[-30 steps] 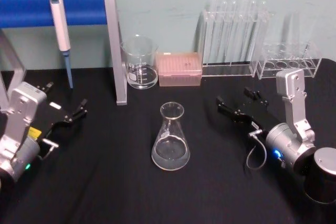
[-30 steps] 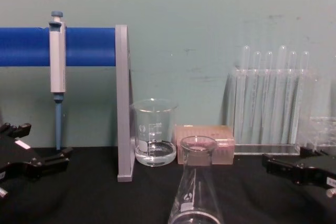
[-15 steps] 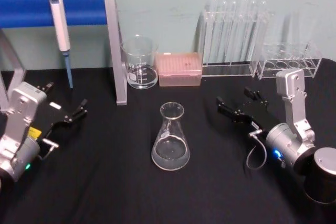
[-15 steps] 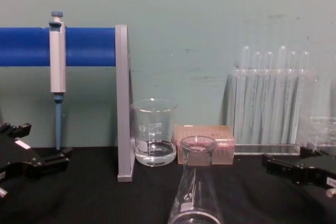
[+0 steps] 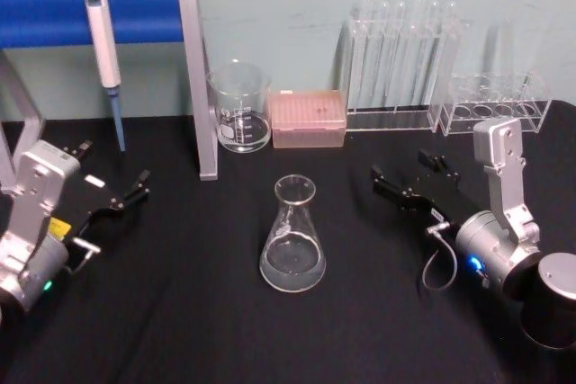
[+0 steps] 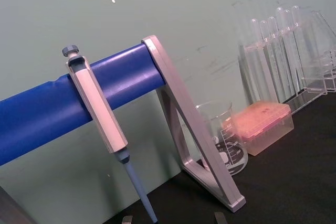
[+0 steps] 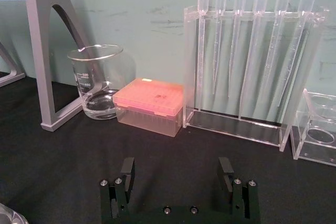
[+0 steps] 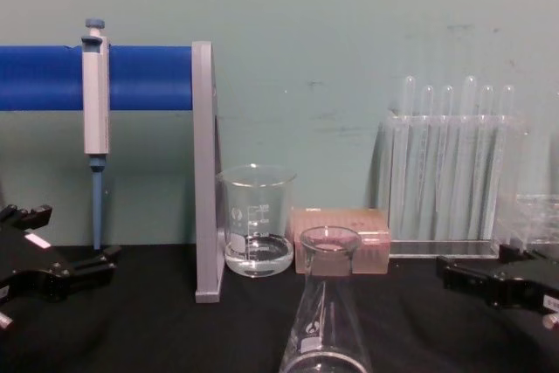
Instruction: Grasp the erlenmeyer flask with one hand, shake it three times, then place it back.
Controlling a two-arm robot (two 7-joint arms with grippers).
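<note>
The erlenmeyer flask (image 5: 292,238) stands upright on the black table (image 5: 180,312), nearest the robot of all the glassware, with a little clear liquid in its wide base and nothing touching it; standing free in the open middle, it can be reached from either side. To the flask's right, well apart, the right gripper (image 5: 409,179) rests low over the table with its long flat jaws spread wide and empty, as the right wrist view shows (image 7: 176,174); it points past the flask, toward the tip box and the tube rack at the back. To the flask's left, farther off, the left gripper (image 5: 126,195) lies parked near the table edge, and its jaws are wide open. No grasp has begun, so by my judgement the task is at its very start. Behind the flask, a glass beaker (image 5: 239,107) with a little liquid stands just beside a pink tip box (image 5: 309,118), both near the wall. Left of the beaker, a grey stand (image 5: 197,78) carries a blue bar (image 5: 54,13) on which a pipette (image 5: 104,56) hangs tip down, kept off the surface. Behind and right of the flask, a clear rack (image 5: 400,65) holds test tubes upside down, with a second low clear rack (image 5: 499,101) beside it. The table is covered in matte black cloth, and the wall behind is pale green, scuffed in places.
</note>
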